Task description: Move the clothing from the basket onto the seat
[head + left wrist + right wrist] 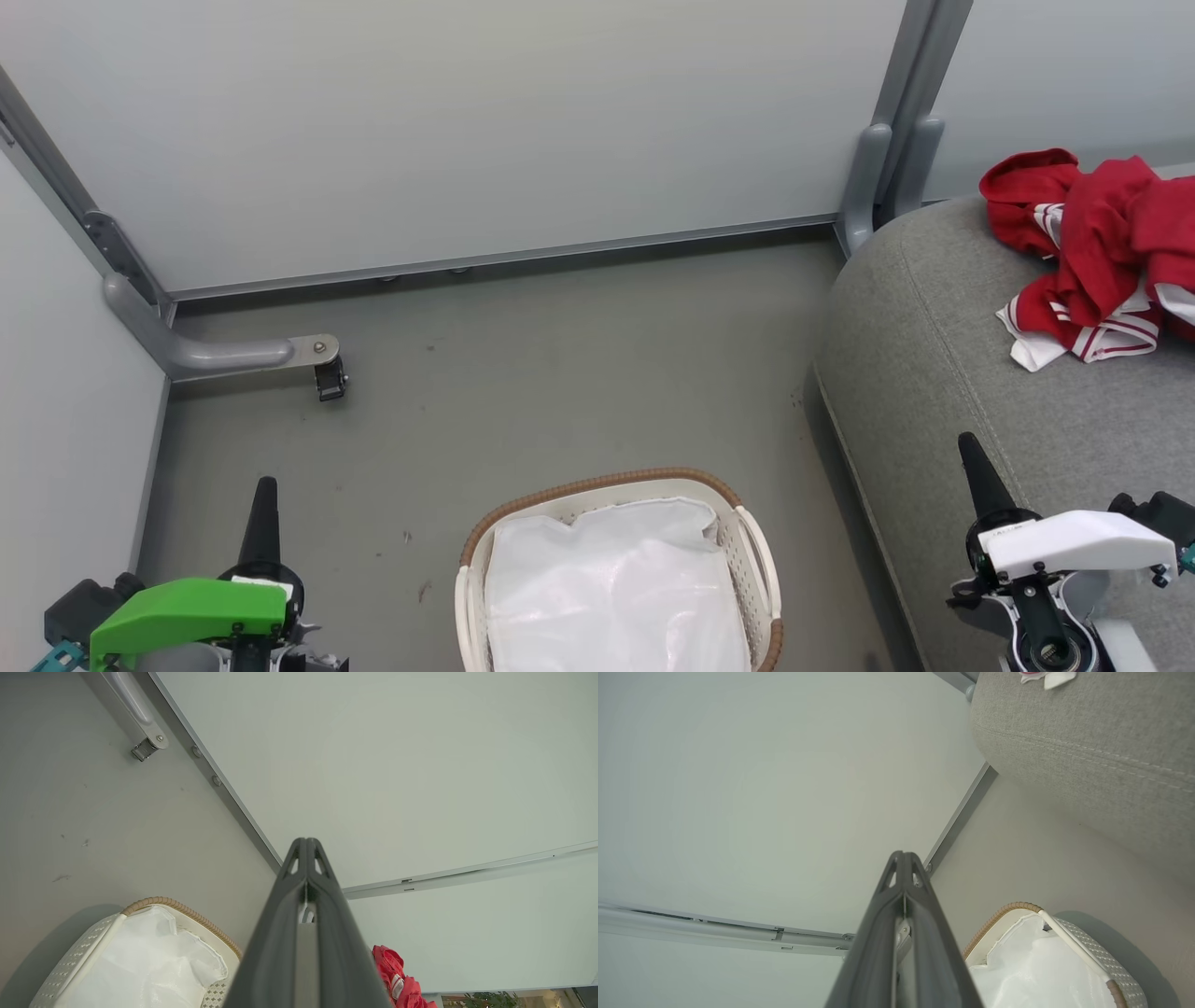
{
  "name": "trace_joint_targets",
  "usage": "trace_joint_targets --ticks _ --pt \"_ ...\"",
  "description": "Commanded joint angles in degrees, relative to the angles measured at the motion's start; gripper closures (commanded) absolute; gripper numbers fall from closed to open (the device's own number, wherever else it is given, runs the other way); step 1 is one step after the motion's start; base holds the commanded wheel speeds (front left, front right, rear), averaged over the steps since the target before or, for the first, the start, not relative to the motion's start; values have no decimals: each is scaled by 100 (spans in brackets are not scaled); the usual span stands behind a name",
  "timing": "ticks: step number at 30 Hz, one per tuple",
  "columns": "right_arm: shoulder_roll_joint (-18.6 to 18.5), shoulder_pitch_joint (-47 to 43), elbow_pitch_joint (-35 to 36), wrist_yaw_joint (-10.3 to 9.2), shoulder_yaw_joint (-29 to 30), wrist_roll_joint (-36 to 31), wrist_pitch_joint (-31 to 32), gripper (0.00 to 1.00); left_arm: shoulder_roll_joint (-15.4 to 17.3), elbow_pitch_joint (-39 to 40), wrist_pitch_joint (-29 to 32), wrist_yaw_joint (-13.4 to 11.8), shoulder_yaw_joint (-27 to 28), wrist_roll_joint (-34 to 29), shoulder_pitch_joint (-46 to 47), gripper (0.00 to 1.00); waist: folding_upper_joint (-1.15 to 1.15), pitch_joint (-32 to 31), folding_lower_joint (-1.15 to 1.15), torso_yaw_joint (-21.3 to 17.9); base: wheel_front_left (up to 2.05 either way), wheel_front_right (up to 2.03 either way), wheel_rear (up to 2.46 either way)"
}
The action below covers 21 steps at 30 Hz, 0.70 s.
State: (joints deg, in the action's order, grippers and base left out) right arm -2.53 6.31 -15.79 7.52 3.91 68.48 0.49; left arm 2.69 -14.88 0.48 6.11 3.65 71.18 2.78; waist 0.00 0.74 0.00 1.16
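The red clothing [1097, 247] with white striped trim lies heaped on the grey seat [943, 373] at the right, and its edge peeks in the left wrist view [397, 980]. The white basket [758, 551] with the brown rim stands on the floor at bottom centre, holding just its white liner [616, 588]. My left gripper [263, 495] is shut at the lower left, left of the basket, holding nothing. My right gripper [969, 453] is shut at the lower right, over the seat's front edge, also holding nothing. The basket [1092, 954] and seat [1087, 751] appear in the right wrist view.
Pale partition panels [467, 121] wall in the grey floor [560, 373] behind and at the left. A grey metal foot with a caster [329, 378] juts onto the floor at the left. A panel post [892, 140] stands by the seat's far corner.
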Motion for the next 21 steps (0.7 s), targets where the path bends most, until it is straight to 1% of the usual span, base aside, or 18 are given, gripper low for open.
trace_joint_targets --ticks 1,21 --pt "-34 15 67 -3 33 160 35 100 25 59 34 47 36 132 141 100 0 -2 0 -3 0 0 0" --pt "-41 0 127 -3 142 1158 298 100 28 76 301 96 152 1030 253 100 0 -23 0 -47 0 0 0"
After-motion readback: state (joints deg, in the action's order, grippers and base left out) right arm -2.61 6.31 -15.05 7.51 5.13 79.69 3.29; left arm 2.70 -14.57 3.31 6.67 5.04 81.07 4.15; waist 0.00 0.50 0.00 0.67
